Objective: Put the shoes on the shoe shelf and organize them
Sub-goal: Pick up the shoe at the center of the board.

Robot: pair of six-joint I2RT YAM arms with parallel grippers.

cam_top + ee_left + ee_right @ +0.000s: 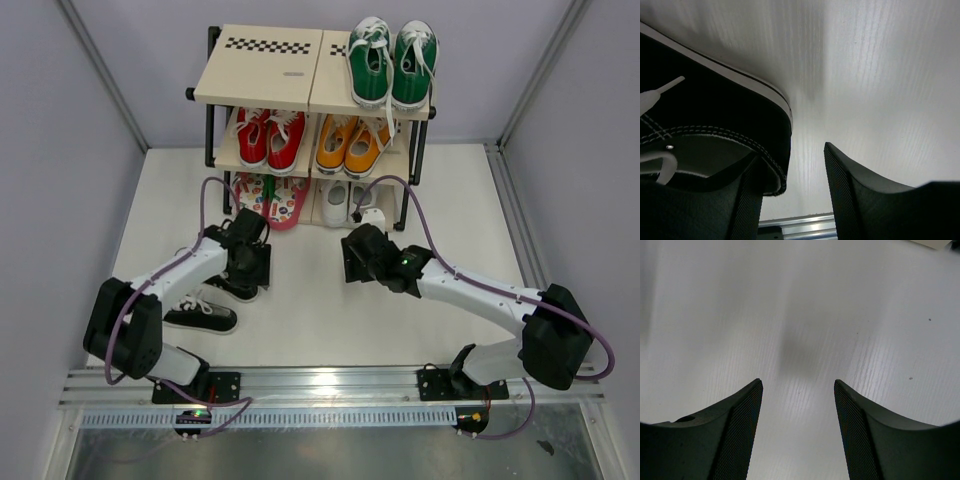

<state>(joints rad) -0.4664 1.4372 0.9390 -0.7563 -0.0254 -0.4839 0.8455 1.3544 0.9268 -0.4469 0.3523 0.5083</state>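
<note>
White tabletop point(320, 320), grey walls. Your left gripper point(792, 155), lower left of top view: jaws apart astride collar rim of black white-laced canvas sneaker point(715, 115), not clamped. Second black sneaker point(202, 317) lies just beside. Your right gripper point(798, 381), centre: jaws apart, empty, above bare table. Three-tier beige shoe shelf point(260, 70) top centre.

Matt black canvas sneaker point(715, 112)

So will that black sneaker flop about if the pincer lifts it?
Probably somewhat: the black sneaker looks like thin canvas, so its wall may buckle. Its rubber sole rim should stay stiffer. The loose white laces will likely dangle.
</note>
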